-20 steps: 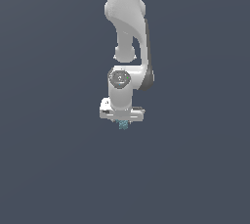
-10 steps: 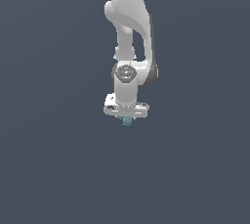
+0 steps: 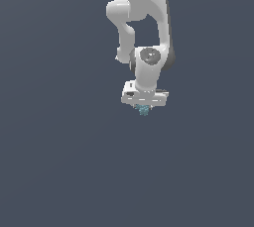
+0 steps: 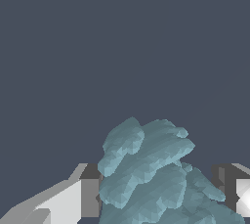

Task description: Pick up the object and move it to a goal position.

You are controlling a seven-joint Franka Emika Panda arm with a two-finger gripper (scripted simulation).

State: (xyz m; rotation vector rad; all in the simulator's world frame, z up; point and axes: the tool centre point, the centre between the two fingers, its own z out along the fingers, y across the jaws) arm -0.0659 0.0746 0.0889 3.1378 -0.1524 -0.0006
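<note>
The white arm (image 3: pixel 144 28) reaches down from the top of the exterior view, its wrist pointing straight down over a plain dark blue-grey table (image 3: pixel 59 171). At the bottom of the wrist sits the end effector (image 3: pixel 144 109), with a wide white cross-piece above it. The object (image 3: pixel 144 110), a small teal lump, shows just under that cross-piece and is far narrower than it. In the wrist view the object (image 4: pixel 151 174) fills the lower middle of the picture as a faceted, lumpy teal mass with rounded lobes and faint ridges along its surface. 1 finger (image 4: pixel 73 201), white with a dark inner pad, presses against one side of it; the other finger (image 4: pixel 234 189) lies just beside its far side, though whether that pad touches the teal surface cannot be told for certain. The 2 fingers stand partly spread with the object pinched between them. From these views it cannot be told whether the object rests on the table or hangs above it. Beyond the object, the wrist view shows only the same flat dark surface.
</note>
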